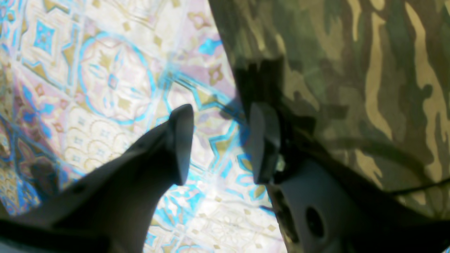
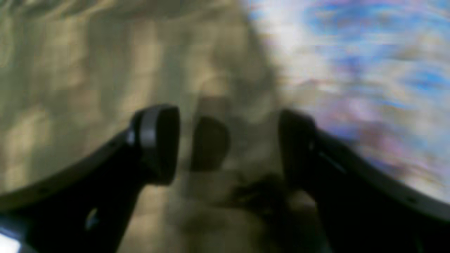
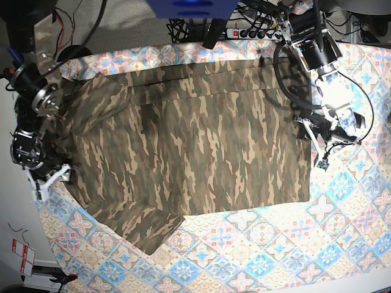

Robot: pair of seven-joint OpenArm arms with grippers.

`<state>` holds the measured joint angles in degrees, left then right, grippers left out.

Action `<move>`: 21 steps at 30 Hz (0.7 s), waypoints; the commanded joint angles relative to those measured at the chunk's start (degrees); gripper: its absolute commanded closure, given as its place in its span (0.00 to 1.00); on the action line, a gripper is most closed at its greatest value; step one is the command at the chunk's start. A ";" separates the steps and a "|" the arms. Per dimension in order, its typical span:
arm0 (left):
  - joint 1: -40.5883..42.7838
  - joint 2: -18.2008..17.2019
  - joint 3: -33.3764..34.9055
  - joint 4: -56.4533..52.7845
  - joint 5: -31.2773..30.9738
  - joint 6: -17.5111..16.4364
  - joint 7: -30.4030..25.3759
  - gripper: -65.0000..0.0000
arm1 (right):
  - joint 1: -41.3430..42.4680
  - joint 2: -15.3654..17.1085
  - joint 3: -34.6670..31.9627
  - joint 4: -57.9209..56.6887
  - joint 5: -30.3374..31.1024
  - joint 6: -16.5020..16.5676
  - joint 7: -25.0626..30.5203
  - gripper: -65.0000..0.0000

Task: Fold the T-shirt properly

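Camouflage T-shirt [image 3: 189, 140] lies spread flat on the worktop. My left end effector [image 1: 219, 144] is spread at its hem, my right end effector [image 2: 228, 144] spread over it. A shallow pinch may slip off.

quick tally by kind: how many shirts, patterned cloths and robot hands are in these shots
T-shirt: 1, camouflage, spread flat
tile-patterned cloth: 1, lying under the shirt
robot hands: 2, left hand and right hand, both with jaws apart and nothing between them
Total: 4
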<state>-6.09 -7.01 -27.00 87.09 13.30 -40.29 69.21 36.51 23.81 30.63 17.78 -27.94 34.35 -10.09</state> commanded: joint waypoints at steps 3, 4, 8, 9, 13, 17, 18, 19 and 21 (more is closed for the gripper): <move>0.15 -0.60 -0.03 1.04 -0.16 0.29 -0.42 0.59 | 1.60 3.22 0.18 -3.14 0.91 0.51 3.54 0.34; 0.33 -0.60 -0.03 1.04 -0.16 0.29 -0.42 0.59 | 1.60 3.92 0.18 -4.37 0.91 0.42 4.42 0.34; 0.68 -0.60 -0.03 1.04 -0.16 0.29 -0.42 0.59 | 1.60 5.15 -0.17 -9.03 0.91 0.42 7.58 0.34; 0.68 -0.60 -0.03 1.04 -0.16 0.29 -0.42 0.59 | 1.60 5.15 -0.26 -10.00 0.91 0.42 8.02 0.34; 0.68 -0.60 -0.12 1.04 -0.16 0.29 -0.42 0.59 | 1.51 4.89 -0.35 -11.93 0.82 0.42 8.46 0.34; 0.68 -0.69 -0.20 1.04 -0.16 0.29 -0.42 0.59 | 1.42 1.90 -2.72 -12.90 0.82 0.42 8.46 0.34; 0.68 -0.69 -0.20 1.04 -0.16 0.29 -0.42 0.59 | 1.42 1.37 -3.78 -12.90 0.82 0.42 8.46 0.34; 0.68 -0.69 -0.20 1.04 -0.16 0.29 -0.42 0.59 | 1.42 0.93 -4.83 -12.90 0.82 0.42 8.46 0.34; 0.68 -0.69 -0.20 1.04 -0.16 0.29 -0.42 0.59 | 1.42 -0.12 -6.24 -12.81 0.82 0.42 8.46 0.34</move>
<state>-4.45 -7.03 -27.14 87.11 13.30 -40.29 69.21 37.01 23.70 24.51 4.91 -26.79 32.88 -0.73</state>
